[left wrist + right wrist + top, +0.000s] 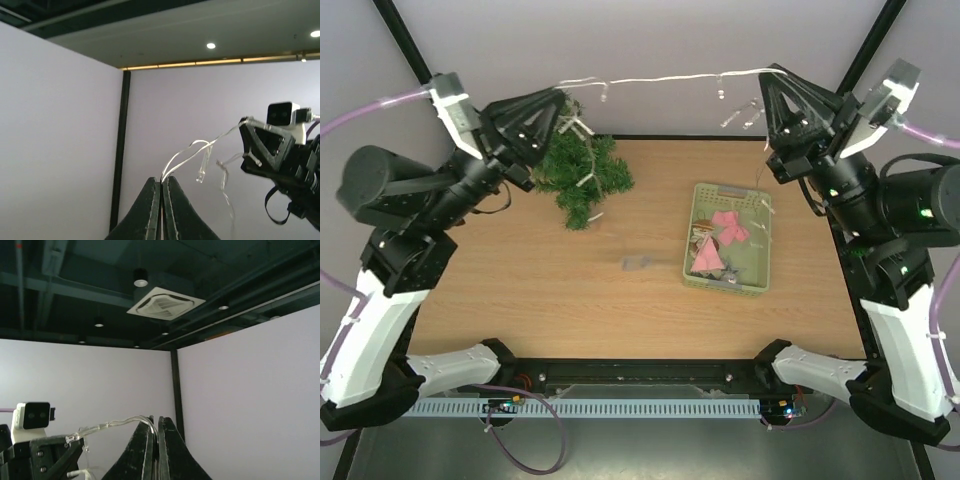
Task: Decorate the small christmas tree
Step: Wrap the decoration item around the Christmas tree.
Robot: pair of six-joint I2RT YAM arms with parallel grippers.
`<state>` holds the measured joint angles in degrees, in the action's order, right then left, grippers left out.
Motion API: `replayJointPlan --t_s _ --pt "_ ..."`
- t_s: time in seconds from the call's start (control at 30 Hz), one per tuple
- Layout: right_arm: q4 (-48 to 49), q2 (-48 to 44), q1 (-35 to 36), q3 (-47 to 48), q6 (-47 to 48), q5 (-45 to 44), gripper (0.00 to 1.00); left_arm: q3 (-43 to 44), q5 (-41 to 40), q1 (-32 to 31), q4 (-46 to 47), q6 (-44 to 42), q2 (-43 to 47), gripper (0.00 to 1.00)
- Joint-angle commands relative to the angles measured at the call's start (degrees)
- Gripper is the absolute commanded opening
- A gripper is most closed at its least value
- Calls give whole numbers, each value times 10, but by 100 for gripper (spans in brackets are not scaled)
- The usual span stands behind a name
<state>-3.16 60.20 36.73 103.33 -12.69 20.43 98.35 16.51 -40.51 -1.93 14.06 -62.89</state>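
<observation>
Down on the brown wooden table point(540, 300), well beneath the right fingers point(795, 105), sits a pale green slotted plastic basket point(757, 262) with pink fabric ornaments point(728, 226) lying inside it. A small grey scrap point(637, 263) lies near the basket, on the side toward the left fingers point(535, 120).

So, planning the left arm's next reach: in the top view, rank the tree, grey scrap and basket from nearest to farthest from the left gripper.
From the left gripper:
1. tree, right beside it, back left.
2. grey scrap, middle of the table.
3. basket, right side.
</observation>
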Motion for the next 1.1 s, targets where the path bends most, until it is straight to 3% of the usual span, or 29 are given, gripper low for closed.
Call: replayJointPlan --t_s 0.0,0.2,0.37,0.47,0.6,0.87,0.97,1.07 --pt "96 31 1 9 -42 65 2 48 -74 0 -75 -36 4 2" --pt "136 38 1 -62 -95 101 2 23 -203 1 -160 -72 50 2" --pt "163 12 2 -251 -141 94 2 -159 -338 1 -183 -64 125 2" --pt "151 1 1 -364 -121 37 2 -263 -397 1 -183 -39 166 2" --pt "93 18 1 -414 -61 -104 2 -340 -439 7 -195 -9 182 2" --pt "25 159 1 -377 -5 -205 4 -373 -351 67 -209 30 139 2" --pt "8 201 1 -355 2 -239 19 -360 -291 143 -217 36 117 2" --pt "-102 235 1 -294 -27 -240 33 -341 -195 231 -229 47 100 2"
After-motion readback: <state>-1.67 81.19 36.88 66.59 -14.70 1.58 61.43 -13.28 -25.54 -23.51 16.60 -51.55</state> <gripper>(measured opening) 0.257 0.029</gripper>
